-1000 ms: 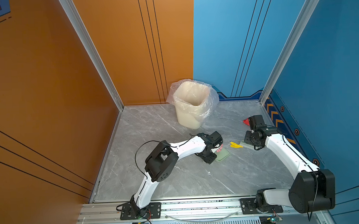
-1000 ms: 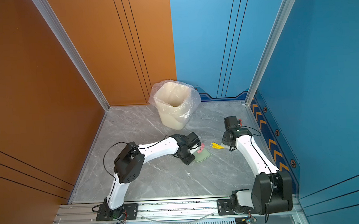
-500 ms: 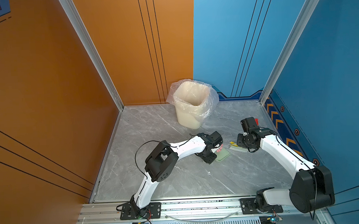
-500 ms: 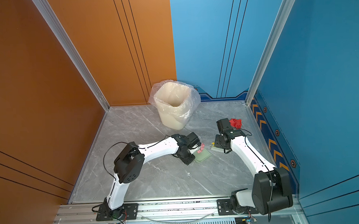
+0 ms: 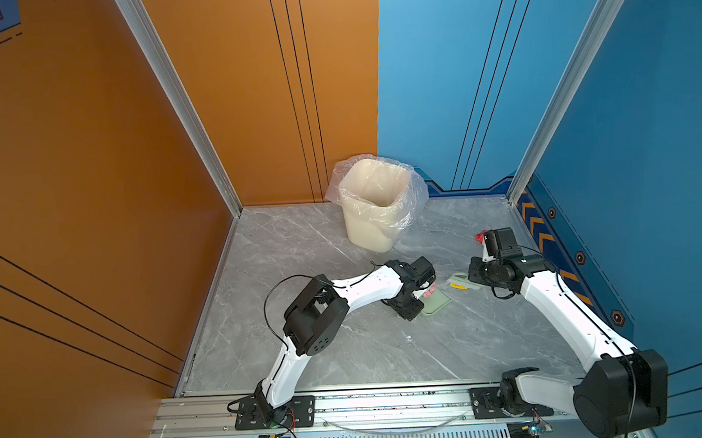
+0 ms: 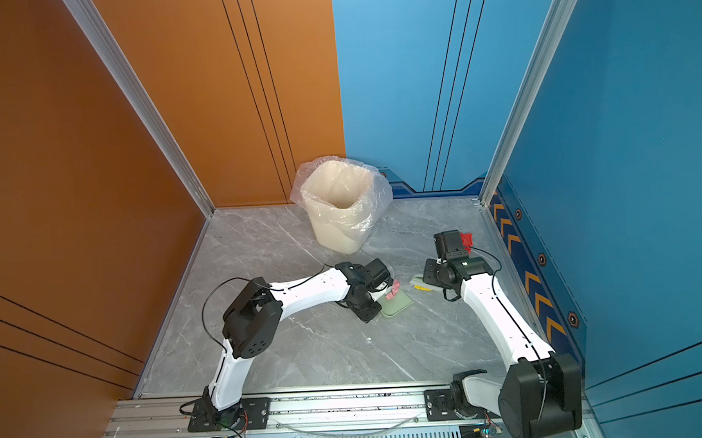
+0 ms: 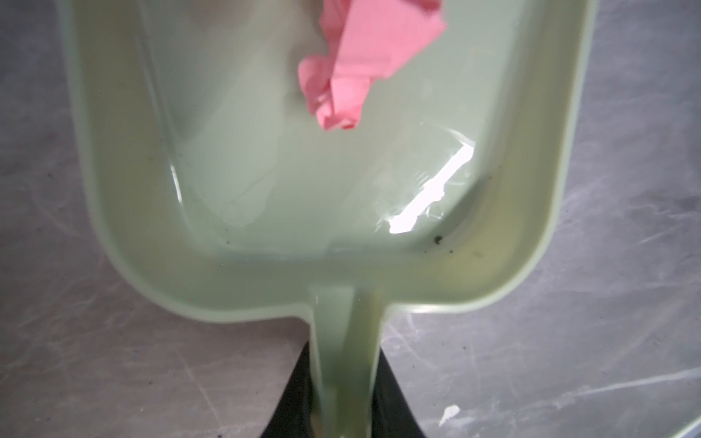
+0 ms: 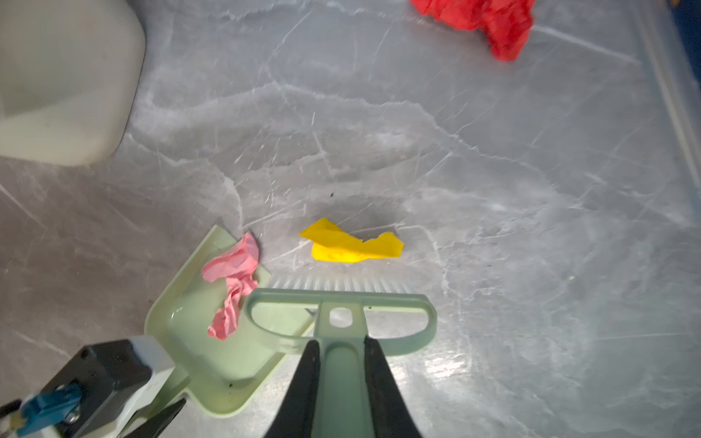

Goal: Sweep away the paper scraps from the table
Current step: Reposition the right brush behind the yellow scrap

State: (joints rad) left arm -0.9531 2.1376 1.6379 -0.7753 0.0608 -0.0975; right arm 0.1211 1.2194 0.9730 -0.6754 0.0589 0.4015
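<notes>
In both top views the grey, white-veined counter (image 5: pixel 347 350) is carrying a pale green plastic dustpan (image 5: pixel 438 304), a shallow tray with rounded corners. A crumpled pink scrap (image 5: pixel 429 292) is lying inside the dustpan, near its open lip. A flatter yellow scrap (image 5: pixel 460 286) is lying on the counter just beside the dustpan, next to a matching green brush (image 5: pixel 458 279). A red scrap (image 5: pixel 480 236) is sitting well apart from the dustpan, half hidden behind the right arm. A cream bin (image 5: pixel 376 227) with a crinkled clear liner is also standing well apart from the dustpan. The left tool (image 5: pixel 416 308) is gripping the dustpan's handle, and the right tool (image 5: pixel 470 278) is holding the brush.

In the left wrist view the dustpan's (image 7: pixel 113 246) glossy inside is catching a bright reflection, with dark specks in one corner. The pink scrap (image 7: pixel 360 76) is showing sharp folds. The left tool's (image 7: pixel 343 352) black fingers are pinching the narrow handle from both sides.

In the right wrist view the right tool (image 8: pixel 341 349) is clamping the brush (image 8: pixel 341 303) by its handle. The brush has a looped frame and pale translucent bristles. The yellow scrap (image 8: pixel 352 242) is lying just beyond the bristles, near the dustpan's lip, and the heavily wrinkled red scrap (image 8: pixel 489 22) is lying well apart from the dustpan.
</notes>
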